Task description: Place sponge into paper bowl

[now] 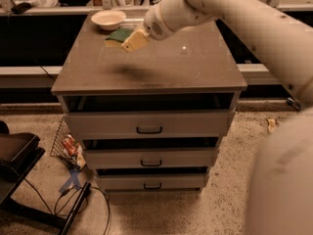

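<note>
Foam sponge in plastic gripper over cabinet

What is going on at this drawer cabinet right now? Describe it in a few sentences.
The robot's arm reaches over the top of the drawer cabinet. Its gripper is closed on the sponge, green face up, and holds it clear of the surface, with a shadow on the top beneath it. The paper bowl stands at the back left corner of the top. The sponge is just short of the bowl and not yet in it.
</note>
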